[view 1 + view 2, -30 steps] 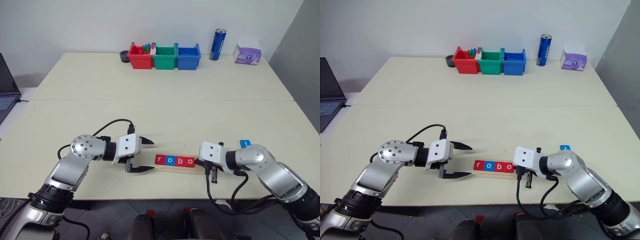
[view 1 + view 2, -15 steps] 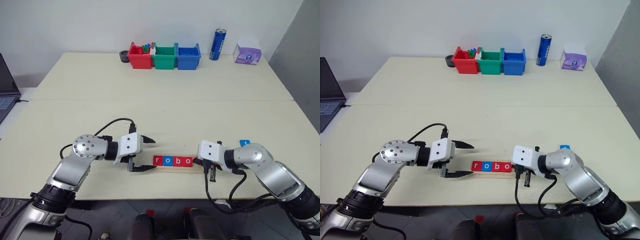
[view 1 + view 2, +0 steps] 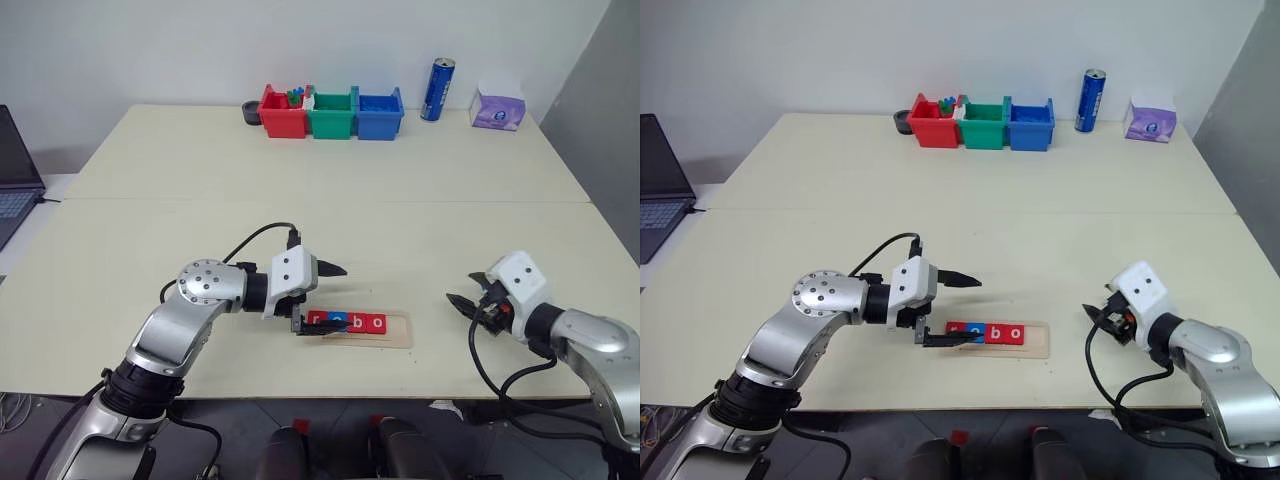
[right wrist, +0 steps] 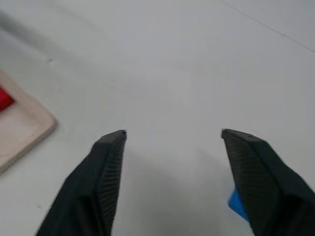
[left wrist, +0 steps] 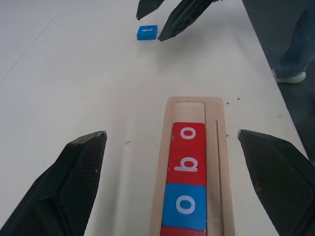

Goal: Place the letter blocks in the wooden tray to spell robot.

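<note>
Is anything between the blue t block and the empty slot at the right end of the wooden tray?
Nothing visible. Bare table separates the blue t block from the wooden tray, and the slot past the last red o block is empty.

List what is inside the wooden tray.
The wooden tray holds red r, blue o, red b and red o; its last slot is bare. The left gripper partly covers the r.

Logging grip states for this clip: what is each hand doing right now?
Left hand: open, holding nothing, straddling the pale wooden tray.
Right hand: open, holding nothing.
</note>
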